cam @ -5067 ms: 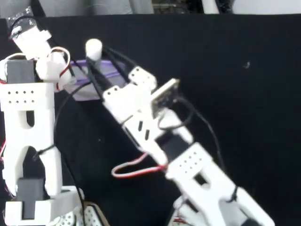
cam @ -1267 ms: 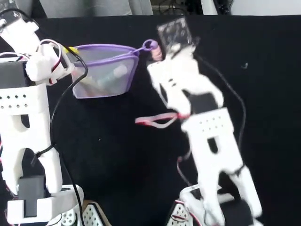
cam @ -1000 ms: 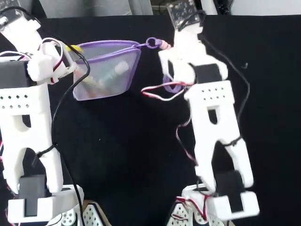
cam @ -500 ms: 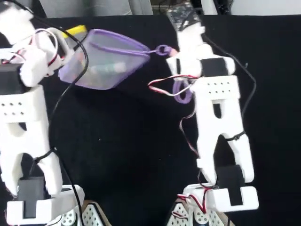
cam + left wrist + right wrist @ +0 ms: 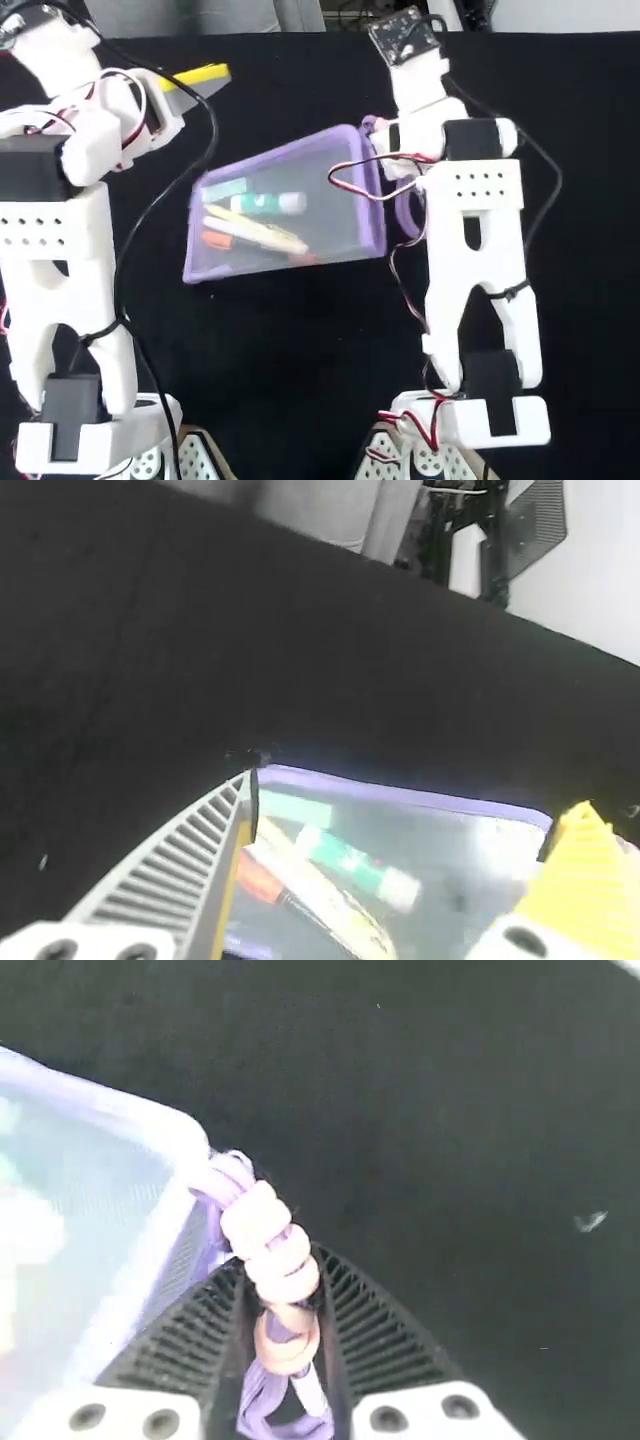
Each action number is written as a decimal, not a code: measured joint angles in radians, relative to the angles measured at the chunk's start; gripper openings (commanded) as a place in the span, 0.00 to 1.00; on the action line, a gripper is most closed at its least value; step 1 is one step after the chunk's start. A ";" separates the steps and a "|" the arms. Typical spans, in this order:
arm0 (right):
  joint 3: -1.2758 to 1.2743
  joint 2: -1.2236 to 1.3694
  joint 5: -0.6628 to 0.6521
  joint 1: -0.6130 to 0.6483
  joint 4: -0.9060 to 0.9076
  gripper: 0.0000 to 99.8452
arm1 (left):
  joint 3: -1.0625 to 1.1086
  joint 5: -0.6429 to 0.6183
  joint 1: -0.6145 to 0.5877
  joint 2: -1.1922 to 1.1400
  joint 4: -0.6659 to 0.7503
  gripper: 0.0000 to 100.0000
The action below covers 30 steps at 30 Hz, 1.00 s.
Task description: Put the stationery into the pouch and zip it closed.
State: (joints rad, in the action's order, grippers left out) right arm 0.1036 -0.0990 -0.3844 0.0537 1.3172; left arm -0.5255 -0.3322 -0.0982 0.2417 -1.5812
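The purple see-through pouch (image 5: 285, 215) hangs tilted over the black table with pens and a green-and-white marker (image 5: 265, 204) inside it. My right gripper (image 5: 380, 145) is at the pouch's near corner, shut on the pink beaded zipper pull (image 5: 272, 1250); the right wrist view shows the beads pinched in that gripper (image 5: 280, 1272) beside the pouch's edge (image 5: 100, 1220). My left gripper (image 5: 205, 82) hangs open, up and away from the pouch's far end. In the left wrist view its grey and yellow fingers (image 5: 190, 870) stand wide apart over the pouch (image 5: 400, 860), with nothing between them.
A purple cord loop (image 5: 405, 215) hangs beside the right arm. Red and white cables (image 5: 350, 180) cross over the pouch's near end. The black table (image 5: 580, 200) stretches open to the right and in front of the pouch.
The left gripper has let go of the pouch and drawn away. The pouch has dropped and swung down at a tilt, its pull still held in the right gripper.
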 measured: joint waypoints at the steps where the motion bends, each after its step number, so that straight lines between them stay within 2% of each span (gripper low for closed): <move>1: 0.031 0.000 -0.009 -0.003 0.020 0.01 | 0.000 0.000 -0.011 0.000 -0.009 0.45; 13: 0.453 0.009 -0.029 -0.026 0.135 0.01 | 0.164 0.000 -0.017 0.000 -0.017 0.45; 16: 0.517 0.009 -0.029 0.002 0.137 0.01 | 0.210 0.000 -0.017 0.000 -0.017 0.45; 22: 0.562 0.009 -0.029 0.083 0.130 0.01 | 0.318 0.000 0.009 0.000 -0.017 0.45; 30: 0.562 0.009 -0.029 0.092 0.123 0.01 | 0.353 0.000 0.031 0.000 -0.017 0.45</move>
State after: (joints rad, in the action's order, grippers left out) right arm 0.6651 -0.0898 -0.4135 0.1458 1.4400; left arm -0.1726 -0.3322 -0.0675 0.2417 -1.5980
